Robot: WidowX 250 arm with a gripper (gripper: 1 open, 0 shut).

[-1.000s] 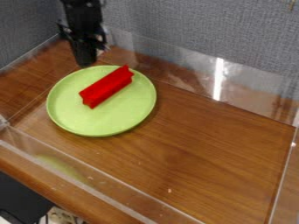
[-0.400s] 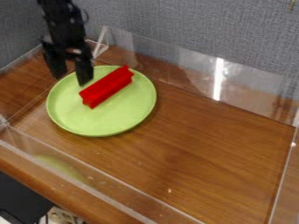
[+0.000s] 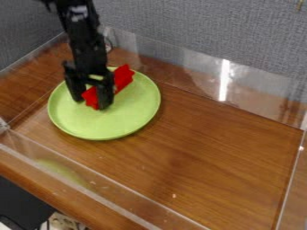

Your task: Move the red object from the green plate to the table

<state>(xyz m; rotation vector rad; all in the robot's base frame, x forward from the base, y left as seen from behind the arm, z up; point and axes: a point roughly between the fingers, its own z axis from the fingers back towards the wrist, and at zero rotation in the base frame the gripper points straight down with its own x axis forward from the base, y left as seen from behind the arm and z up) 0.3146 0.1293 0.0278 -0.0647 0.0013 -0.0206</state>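
Observation:
The red object (image 3: 118, 75) lies on the green plate (image 3: 126, 119) at the left of the table (image 3: 216, 162). My black gripper (image 3: 92, 95) points straight down over the plate and stands open. Its two fingers straddle the near end of the red block, one on each side, and hide part of it. I cannot tell whether the fingertips touch the plate.
Clear acrylic walls (image 3: 222, 76) edge the tabletop at the back, front and sides. A grey fabric backdrop stands behind the back wall. Bare wood-grain tabletop stretches to the right of the plate.
The gripper has opened and come down from behind the plate's far left rim onto the plate, its fingers now astride the red block. The block and plate have stayed put.

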